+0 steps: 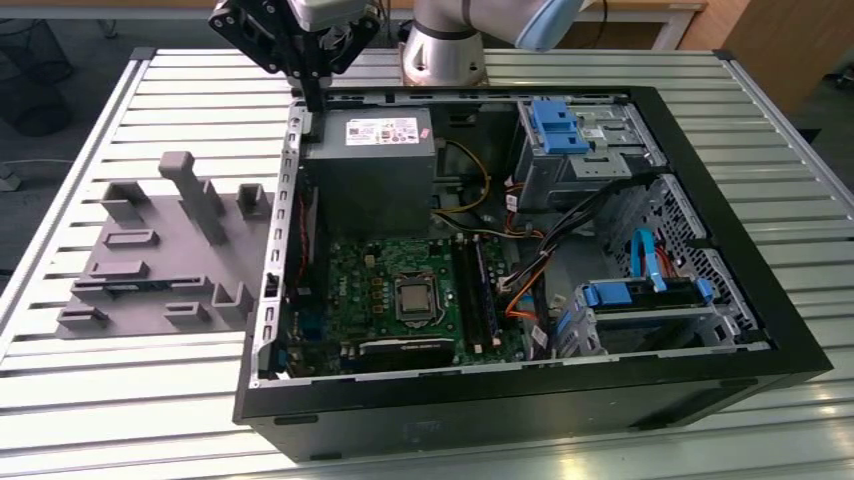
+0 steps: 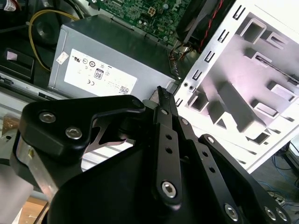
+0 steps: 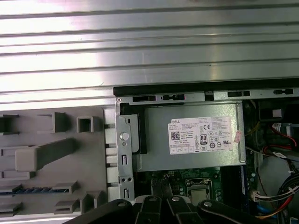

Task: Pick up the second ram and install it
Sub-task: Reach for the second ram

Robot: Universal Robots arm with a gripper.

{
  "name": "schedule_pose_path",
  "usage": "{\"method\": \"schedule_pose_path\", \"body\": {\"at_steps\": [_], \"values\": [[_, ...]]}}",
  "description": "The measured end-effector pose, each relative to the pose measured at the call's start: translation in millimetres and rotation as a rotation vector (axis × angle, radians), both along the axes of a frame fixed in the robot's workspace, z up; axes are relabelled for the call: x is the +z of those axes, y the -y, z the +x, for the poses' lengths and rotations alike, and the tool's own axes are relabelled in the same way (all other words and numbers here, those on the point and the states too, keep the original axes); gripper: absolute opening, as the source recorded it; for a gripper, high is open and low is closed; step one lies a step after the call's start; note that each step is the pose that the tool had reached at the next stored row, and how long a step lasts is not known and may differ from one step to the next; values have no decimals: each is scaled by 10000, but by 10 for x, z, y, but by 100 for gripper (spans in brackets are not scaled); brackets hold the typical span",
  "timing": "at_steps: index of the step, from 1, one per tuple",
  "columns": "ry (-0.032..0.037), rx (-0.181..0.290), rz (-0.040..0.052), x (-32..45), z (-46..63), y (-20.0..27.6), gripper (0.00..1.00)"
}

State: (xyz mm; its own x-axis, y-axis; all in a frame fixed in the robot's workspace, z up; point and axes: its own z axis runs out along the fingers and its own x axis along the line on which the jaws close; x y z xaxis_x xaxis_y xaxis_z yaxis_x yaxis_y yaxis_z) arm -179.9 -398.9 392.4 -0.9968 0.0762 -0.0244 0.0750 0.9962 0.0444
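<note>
The second ram (image 3: 32, 190) is a thin blue-green strip lying on edge in a slot of the grey moulded fixture (image 3: 56, 154), beside the open computer case. In the exterior view my gripper (image 1: 311, 103) hangs high over the case's far corner on the view's left, above the case wall between the fixture (image 1: 160, 250) and the power supply (image 1: 370, 170). Its black fingers (image 2: 162, 100) are pressed together with nothing between them. They are well above and apart from the ram. The black slot rails (image 1: 481, 290) lie on the motherboard beside the processor socket.
The black case (image 1: 534, 400) lies open on a ribbed metal table (image 1: 120, 400). Inside are the grey power supply (image 3: 191, 140), the green motherboard (image 1: 387, 290), blue drive brackets (image 1: 554, 125) and loose cables (image 1: 521, 290). The arm's base (image 1: 447, 50) stands behind the case.
</note>
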Motion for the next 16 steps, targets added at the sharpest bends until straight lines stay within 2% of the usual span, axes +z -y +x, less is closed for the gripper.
{"method": "schedule_pose_path", "body": {"at_steps": [16], "values": [[0,0,0,-3,-138,0,11]]}}
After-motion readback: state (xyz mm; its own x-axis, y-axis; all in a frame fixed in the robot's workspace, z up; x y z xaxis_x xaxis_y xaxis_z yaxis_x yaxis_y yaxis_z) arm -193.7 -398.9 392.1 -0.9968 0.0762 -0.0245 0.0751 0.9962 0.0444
